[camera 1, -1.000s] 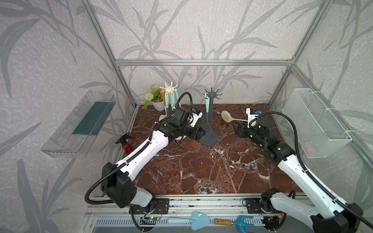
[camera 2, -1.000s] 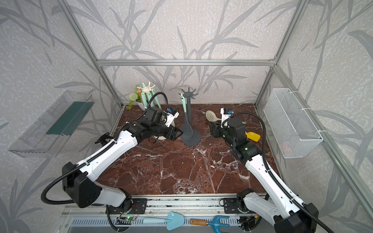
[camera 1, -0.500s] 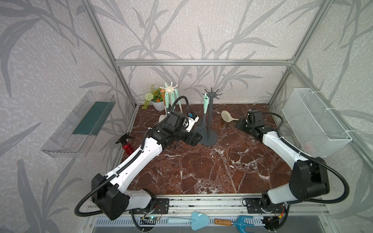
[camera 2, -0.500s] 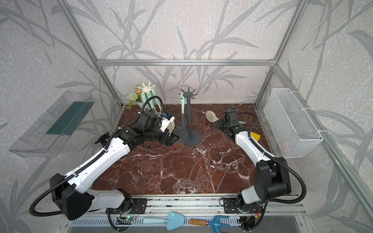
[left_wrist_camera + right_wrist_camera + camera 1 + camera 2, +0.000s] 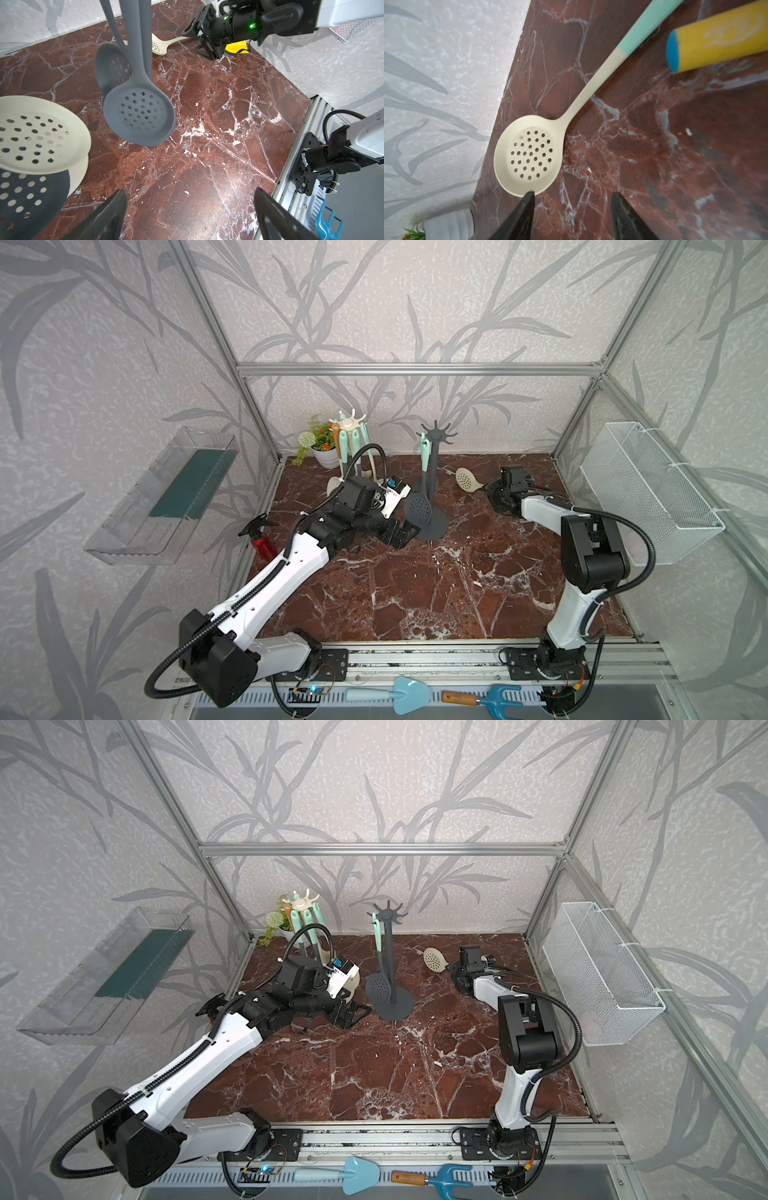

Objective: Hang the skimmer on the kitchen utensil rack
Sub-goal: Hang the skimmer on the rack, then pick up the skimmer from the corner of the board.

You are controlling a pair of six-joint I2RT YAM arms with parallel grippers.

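Fig. – Work cell from above, w/ wrist close-ups. Grey rack (image 5: pixel 433 479) stood upright on the marble table (image 5: pixel 415 593), nearer the back wall than the front rail (image 5: pixel 415 662). Grey skimmer (image 5: pixel 417 508) hung from a top hook on the rack's left-arm side: teal grip up, perforated head down beside the pole, just above the round base. Left gripper (image 5: pixel 403 533) hovered well above the base's rim on that same side, near the hung head but apart from it; wrist view showed its fingers (image 5: pixel 108 214) spread wide w/ only marble betw. them. Cream skimmer (image 5: pixel 433 960) lay flat on the rack's right-arm side, close to the table's back edge, bowl toward the rack, handle running away from it. Right gripper (image 5: pixel 456 971) sat at the handle's bowl end in both top views; its fingers (image 5: pixel 521 218) stood parted, gripping nothing, one tip overlapping the bowl's rim in the wrist view (contact: can't tell). Yellow cylinder (image 5: pixel 716 35) lay near the teal part of that handle. Cream rack (image 5: pixel 351 427) w/ its own utensils crowded the corner back-left of the grey rack, behind the left gripper. Widest open marble ran from the rack's base fwd to the rail, betw. the two arms
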